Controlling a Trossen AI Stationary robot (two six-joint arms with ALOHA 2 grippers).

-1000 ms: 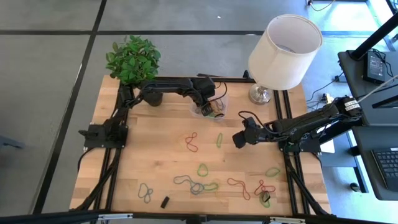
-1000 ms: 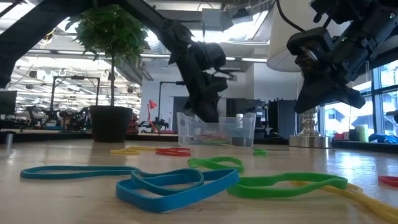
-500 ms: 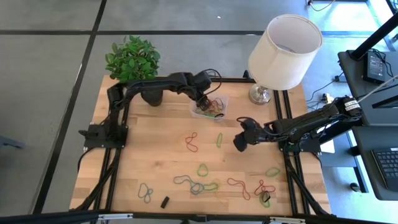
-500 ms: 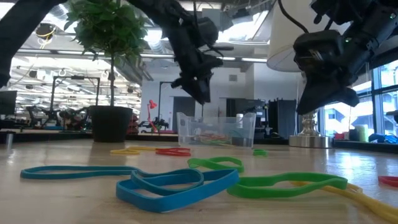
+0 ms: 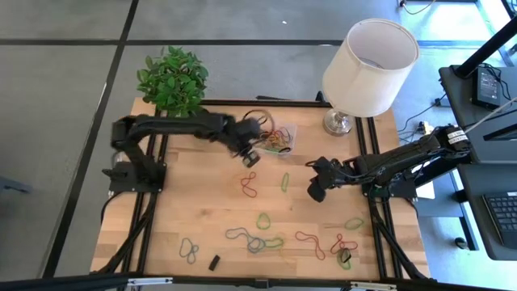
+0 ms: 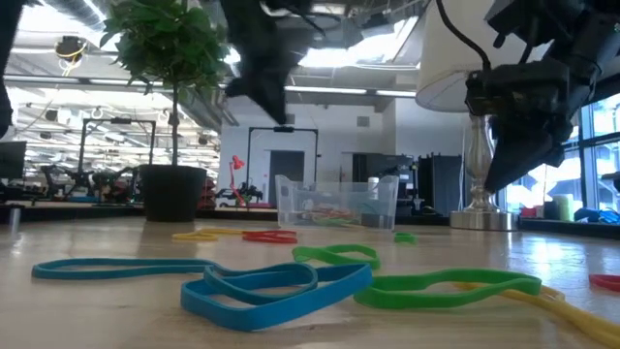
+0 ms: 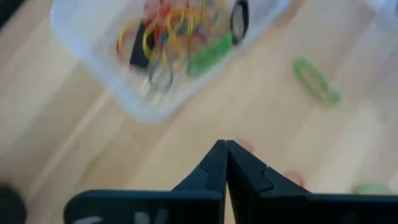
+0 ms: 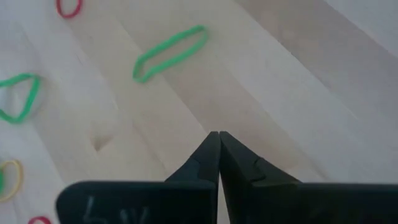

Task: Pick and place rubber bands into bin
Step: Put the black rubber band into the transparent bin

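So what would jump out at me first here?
Probably the big white lamp at the table's far right corner, then the leafy plant at the far left. Colourful rubber bands lie scattered over the wooden table, more heaped in a clear bin between them.

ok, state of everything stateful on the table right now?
left gripper: shut, empty, beside the bin
right gripper: shut, empty, above bare table
bin: upright, holds a pile of bands
loose rubber bands: flat on the table
lamp: upright
plant: upright
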